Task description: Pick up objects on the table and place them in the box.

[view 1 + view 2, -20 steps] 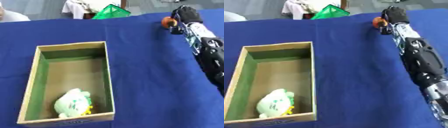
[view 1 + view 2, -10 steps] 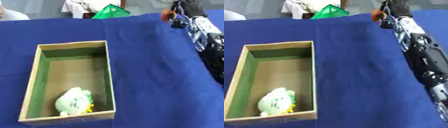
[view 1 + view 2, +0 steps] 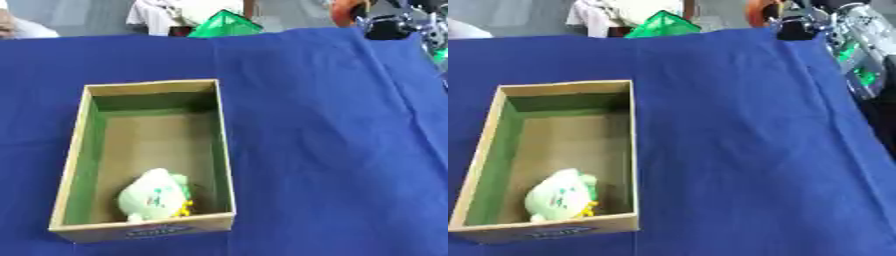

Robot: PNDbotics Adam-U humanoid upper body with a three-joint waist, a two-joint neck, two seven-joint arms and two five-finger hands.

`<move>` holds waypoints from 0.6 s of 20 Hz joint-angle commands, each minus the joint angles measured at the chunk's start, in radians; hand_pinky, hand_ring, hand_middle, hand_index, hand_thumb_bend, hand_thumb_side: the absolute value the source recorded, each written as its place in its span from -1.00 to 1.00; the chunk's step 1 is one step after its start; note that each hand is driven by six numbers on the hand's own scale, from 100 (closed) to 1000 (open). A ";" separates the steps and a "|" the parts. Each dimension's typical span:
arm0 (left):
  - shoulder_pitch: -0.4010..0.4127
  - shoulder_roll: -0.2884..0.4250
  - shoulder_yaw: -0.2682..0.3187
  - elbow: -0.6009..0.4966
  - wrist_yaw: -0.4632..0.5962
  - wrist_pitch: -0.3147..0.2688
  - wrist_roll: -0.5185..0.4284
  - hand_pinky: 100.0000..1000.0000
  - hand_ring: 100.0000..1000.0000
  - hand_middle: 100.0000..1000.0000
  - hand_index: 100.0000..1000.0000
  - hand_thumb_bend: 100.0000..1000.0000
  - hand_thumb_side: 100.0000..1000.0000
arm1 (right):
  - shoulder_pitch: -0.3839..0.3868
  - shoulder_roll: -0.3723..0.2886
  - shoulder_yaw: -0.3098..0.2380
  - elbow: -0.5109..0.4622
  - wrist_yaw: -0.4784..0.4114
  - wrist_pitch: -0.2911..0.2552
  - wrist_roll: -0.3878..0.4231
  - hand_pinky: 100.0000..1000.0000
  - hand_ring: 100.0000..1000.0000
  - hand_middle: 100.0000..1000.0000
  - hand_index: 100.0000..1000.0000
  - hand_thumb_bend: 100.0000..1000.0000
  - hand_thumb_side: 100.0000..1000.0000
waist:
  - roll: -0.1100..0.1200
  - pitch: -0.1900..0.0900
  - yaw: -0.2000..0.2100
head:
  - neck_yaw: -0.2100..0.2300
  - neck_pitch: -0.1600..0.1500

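An open cardboard box (image 3: pixel 220 150) with green inner walls lies on the blue cloth at the left. A pale green plush toy (image 3: pixel 154 195) lies in its near end. My right hand (image 3: pixel 796 27) is at the top right, over the table's far edge, with its fingers curled round a small orange object (image 3: pixel 756 11) that is partly cut off by the picture's top. The black and silver right arm (image 3: pixel 857 45) runs off the right edge. My left hand shows in no view.
A green pyramid-shaped thing (image 3: pixel 226 24) stands at the far edge of the blue cloth (image 3: pixel 324 150). Something white (image 3: pixel 179 10) sits behind it. The cloth falls away at the right edge.
My right hand has risen and moved back nearer to me, and the orange object has gone up with it. The box and the plush toy have stayed put.
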 commanded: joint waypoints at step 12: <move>-0.005 0.026 0.002 -0.015 0.003 -0.002 -0.008 0.45 0.66 0.40 0.46 -0.69 0.54 | -0.108 0.002 0.189 -0.375 -0.174 -0.092 0.171 0.10 -0.03 -0.22 0.13 -1.00 -1.00 | -0.013 -0.041 0.018 | -0.004 0.021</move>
